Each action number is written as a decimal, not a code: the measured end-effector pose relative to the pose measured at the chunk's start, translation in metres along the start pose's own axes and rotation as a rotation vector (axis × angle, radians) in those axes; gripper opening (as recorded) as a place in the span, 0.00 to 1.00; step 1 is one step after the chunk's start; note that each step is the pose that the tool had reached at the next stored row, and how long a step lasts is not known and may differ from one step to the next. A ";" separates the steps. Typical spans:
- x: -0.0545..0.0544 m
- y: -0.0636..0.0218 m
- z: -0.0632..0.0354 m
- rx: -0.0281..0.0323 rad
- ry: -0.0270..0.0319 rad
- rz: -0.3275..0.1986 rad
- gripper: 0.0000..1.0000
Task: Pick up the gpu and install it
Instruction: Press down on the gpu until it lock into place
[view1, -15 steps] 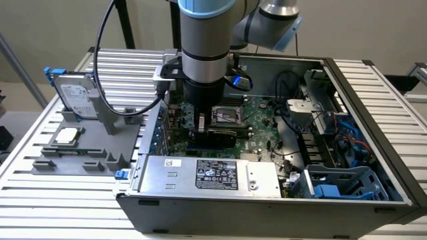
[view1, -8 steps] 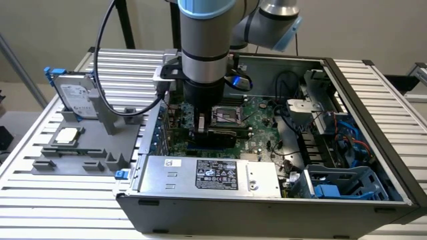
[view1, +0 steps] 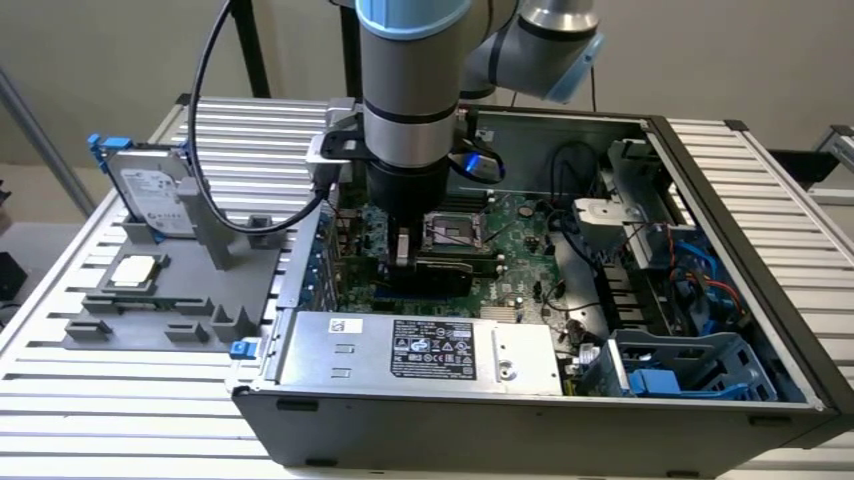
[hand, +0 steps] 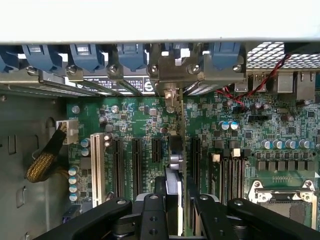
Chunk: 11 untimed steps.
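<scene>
Slatted metal bench, bearing open computer case; motherboard inside. Gripper, fingers closed on gpu, card held edge-on, upright, over the expansion slots, bracket end towards case rear. Card judged light, rigid, fragile; best gripped across board faces, clear of edge connector.

The exterior view looks down at an angle from in front of the open dark-grey metal computer case on the slatted aluminium bench, taking in the whole case. The wrist view looks closely down past the black end effector onto the green motherboard. Both views share that green motherboard and its silver processor socket.
</scene>
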<state>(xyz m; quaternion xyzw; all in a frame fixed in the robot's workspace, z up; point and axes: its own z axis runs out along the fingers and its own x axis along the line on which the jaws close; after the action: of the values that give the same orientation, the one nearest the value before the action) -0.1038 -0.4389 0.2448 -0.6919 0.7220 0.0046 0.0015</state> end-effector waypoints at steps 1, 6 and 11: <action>0.000 0.0001 0.0003 -0.0001 -0.0012 0.000 0.00; 0.000 0.0000 -0.0010 0.0000 -0.0003 0.000 1.00; 0.000 0.0001 -0.0170 -0.0001 -0.0001 0.000 1.00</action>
<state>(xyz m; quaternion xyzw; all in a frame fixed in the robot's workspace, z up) -0.1038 -0.4389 0.2618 -0.6918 0.7221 0.0047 0.0016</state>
